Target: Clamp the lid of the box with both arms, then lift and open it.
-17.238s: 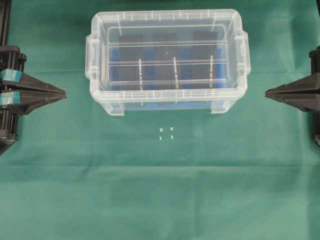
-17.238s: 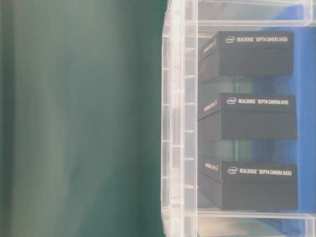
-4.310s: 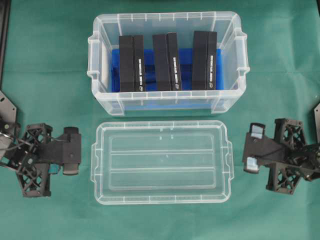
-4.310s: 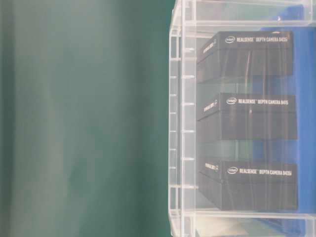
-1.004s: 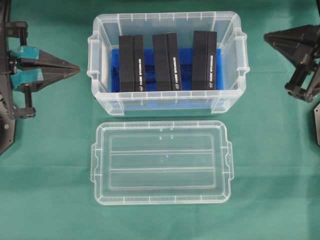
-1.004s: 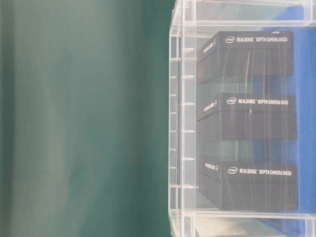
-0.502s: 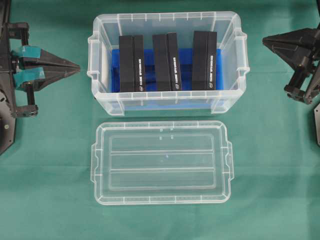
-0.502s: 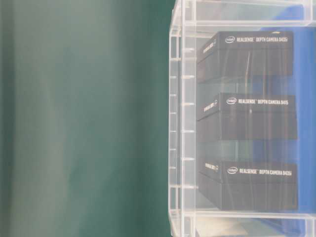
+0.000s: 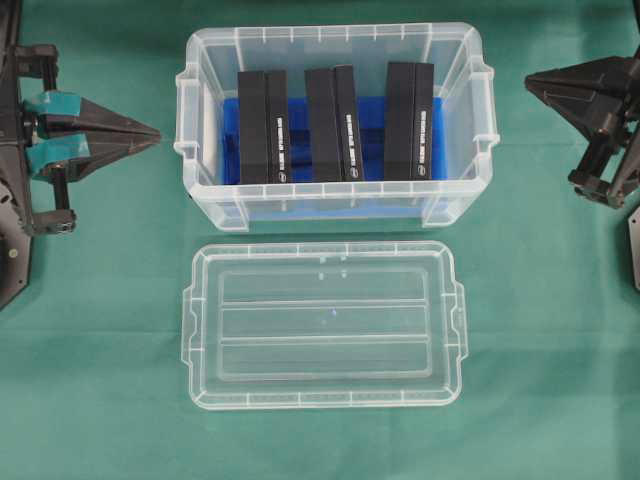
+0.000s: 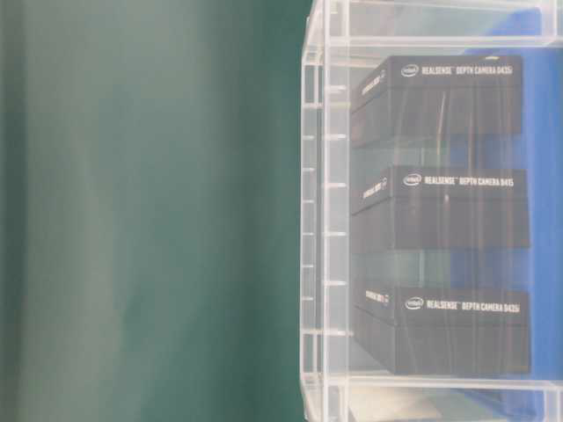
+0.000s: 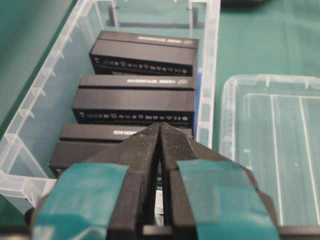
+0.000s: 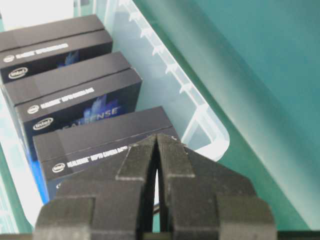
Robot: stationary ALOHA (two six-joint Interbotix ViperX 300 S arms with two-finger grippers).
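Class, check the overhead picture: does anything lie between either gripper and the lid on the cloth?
Nothing visible does. The lid lies flat on the green cloth in front of the box, apart from it. The left gripper and right gripper sit shut beside the box's ends, with only bare cloth between each and the lid.

The box [image 9: 334,205] and lid [image 9: 322,325] are both clear glossy plastic, pretty smooth apart from the ribs. Black cases [image 9: 335,123] look like matt cardboard. The desk [image 9: 100,350] has green matt cloth, and the fingers [image 11: 150,150] are ridged black plastic.
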